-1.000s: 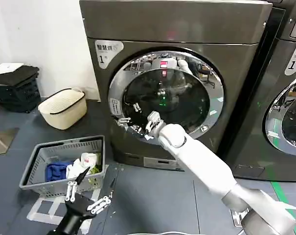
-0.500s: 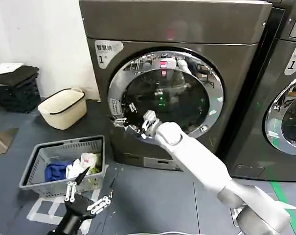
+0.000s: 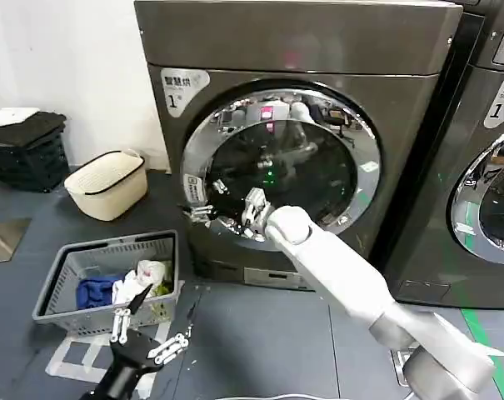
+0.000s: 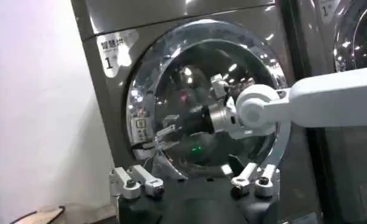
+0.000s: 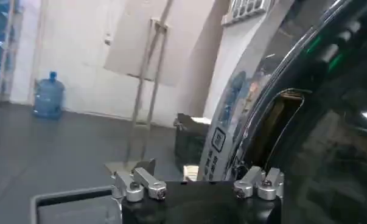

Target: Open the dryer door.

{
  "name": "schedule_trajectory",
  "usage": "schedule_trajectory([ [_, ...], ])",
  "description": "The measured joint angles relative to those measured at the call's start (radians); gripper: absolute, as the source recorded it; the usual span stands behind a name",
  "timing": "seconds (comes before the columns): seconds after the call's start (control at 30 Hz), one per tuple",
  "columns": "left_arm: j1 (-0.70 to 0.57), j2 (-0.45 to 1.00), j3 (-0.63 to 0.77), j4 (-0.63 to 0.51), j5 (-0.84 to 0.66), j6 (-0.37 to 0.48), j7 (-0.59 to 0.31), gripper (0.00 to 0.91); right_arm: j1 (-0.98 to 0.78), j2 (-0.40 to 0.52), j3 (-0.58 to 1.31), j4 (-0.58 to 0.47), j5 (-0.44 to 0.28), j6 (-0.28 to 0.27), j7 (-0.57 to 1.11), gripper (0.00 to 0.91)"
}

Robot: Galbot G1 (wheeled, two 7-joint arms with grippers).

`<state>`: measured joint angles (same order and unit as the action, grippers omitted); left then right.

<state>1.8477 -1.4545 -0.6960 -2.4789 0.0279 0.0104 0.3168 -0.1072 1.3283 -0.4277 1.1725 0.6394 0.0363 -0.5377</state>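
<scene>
**Right jaws at the left rim of the dryer door**

Our right gripper [image 3: 203,210] is up at the lower-left edge of the dryer door [image 3: 364,167], jaws at the chrome rim next to the small white label. They look spread wide at the rim edge, but we cannot tell whether they are actually pinching it. In the left wrist view the same gripper [image 4: 148,141] sits at the left rim with the white forearm running across the dark glass [image 4: 195,97]. The right wrist view has its fingers [image 5: 137,184] spread, beside the rim [image 5: 241,125].

The door's left edge looks lifted just off the dryer [image 3: 301,37] front, hinge side to the right; the gap is small and hard to judge.

Our left gripper [image 3: 147,333] hangs low over the dark floor [image 3: 260,333], jaws spread, holding nothing, well apart from the door. It is just in front of the grey laundry basket [image 3: 56,292], which holds blue, white and green clothes [image 3: 131,283].

Further left: a cream tub [image 3: 108,185] near the white wall and a black crate [image 3: 27,150]. A second machine [image 3: 485,167] stands to the right of the dryer.
</scene>
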Motion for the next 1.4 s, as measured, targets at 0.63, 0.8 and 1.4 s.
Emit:
schedule_trajectory([
  [0.63,-0.007,0.002,-0.018,0.007,-0.005,0.002,0.000,0.907,0.000,-0.142,-0.049,0.107,0.109,0.089,-0.281,0.907],
  [0.8,-0.010,0.003,-0.021,0.007,-0.005,0.005,0.000,0.907,-0.009,-0.176,-0.039,0.128,0.153,0.107,-0.393,0.907],
  [1.4,-0.024,0.016,-0.048,-0.004,-0.019,0.014,0.010,0.907,-0.077,-0.320,0.014,0.280,0.251,0.121,-0.673,0.907],
])
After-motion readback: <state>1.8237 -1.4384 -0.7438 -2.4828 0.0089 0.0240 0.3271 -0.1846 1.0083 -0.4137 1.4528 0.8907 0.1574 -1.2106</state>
